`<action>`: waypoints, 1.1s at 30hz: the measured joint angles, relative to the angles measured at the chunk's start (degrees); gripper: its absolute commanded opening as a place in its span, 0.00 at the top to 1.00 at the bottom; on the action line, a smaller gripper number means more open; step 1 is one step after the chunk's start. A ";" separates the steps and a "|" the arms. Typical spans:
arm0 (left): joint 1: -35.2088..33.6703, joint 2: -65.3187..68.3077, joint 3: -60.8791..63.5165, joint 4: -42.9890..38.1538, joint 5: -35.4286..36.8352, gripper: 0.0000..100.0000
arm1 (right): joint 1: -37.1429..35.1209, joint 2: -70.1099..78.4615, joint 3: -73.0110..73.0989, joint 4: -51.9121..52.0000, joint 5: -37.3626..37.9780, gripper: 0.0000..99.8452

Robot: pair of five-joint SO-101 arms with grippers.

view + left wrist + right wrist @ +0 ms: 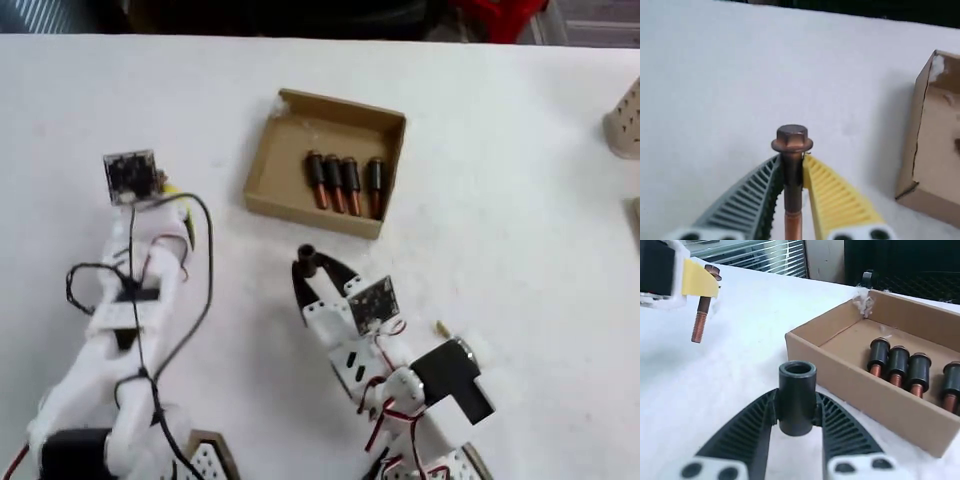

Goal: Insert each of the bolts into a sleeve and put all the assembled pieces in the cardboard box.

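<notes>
My left gripper (791, 161) is shut on a copper bolt (791, 142), pinched between its grey and yellow fingers with the hex head up. The right wrist view shows that bolt (701, 315) hanging above the table, well to the side of the box. My right gripper (797, 402) is shut on an upright black sleeve (797, 390) with its bore facing up. From above, this sleeve (306, 259) sits just in front of the cardboard box (262, 170). Several assembled pieces (345, 183) lie side by side inside the box.
A small brass-coloured bit (440, 327) lies on the table right of the right arm. A beige object (625, 120) stands at the far right edge. Cables loop around the left arm (120, 300).
</notes>
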State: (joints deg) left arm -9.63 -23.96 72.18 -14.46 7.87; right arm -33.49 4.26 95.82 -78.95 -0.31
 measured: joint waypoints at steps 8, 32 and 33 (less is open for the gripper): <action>8.88 -10.73 14.77 -17.14 0.00 0.98 | 0.00 0.00 -0.97 0.00 0.00 0.98; 20.92 -34.64 18.73 -10.64 0.00 0.98 | -1.58 17.41 -28.22 6.51 0.00 0.98; 21.36 -34.64 18.73 -10.64 0.00 0.98 | -1.67 17.41 -28.57 6.42 0.00 0.98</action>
State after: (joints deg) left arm 11.74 -58.59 90.90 -25.10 7.87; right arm -35.16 21.67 67.25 -72.53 -0.31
